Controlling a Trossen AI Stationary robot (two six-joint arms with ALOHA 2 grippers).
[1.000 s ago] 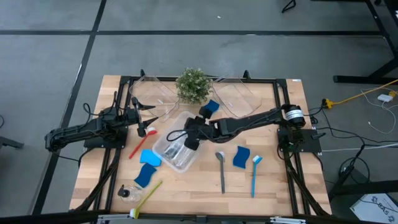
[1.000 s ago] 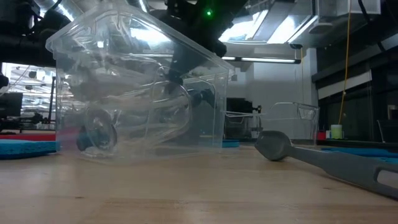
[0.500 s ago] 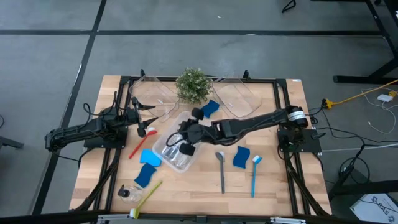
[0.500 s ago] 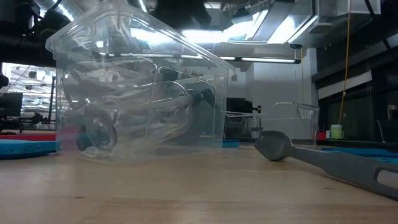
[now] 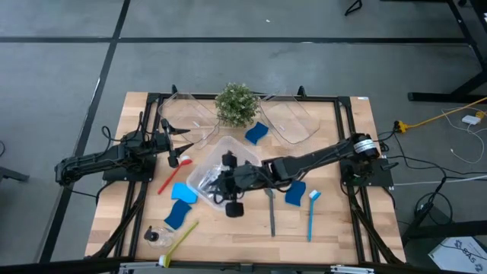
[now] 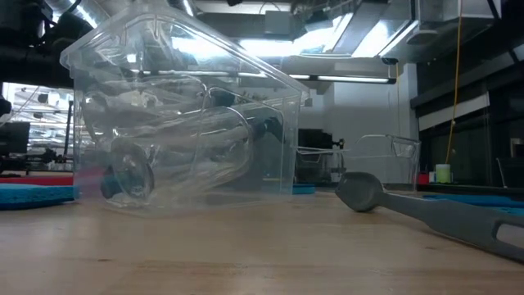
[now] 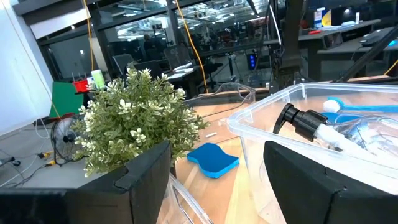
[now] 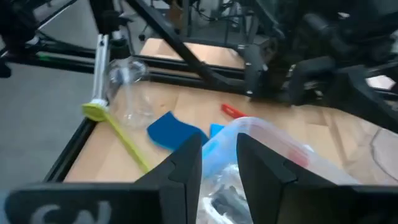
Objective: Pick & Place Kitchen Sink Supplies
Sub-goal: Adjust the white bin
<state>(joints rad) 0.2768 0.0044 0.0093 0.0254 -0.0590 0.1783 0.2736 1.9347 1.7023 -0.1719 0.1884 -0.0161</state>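
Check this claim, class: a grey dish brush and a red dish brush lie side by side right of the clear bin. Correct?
Not quite. The high view shows the brush beside the grey dish brush is a blue dish brush; the red dish brush lies left of the clear bin.

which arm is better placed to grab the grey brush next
Right, I'd say. The right gripper hangs over the clear bin mid-table, and the grey brush lies on the wood just beside that arm. The left gripper, open, waits at the table's left side, with the bin between it and the brush.
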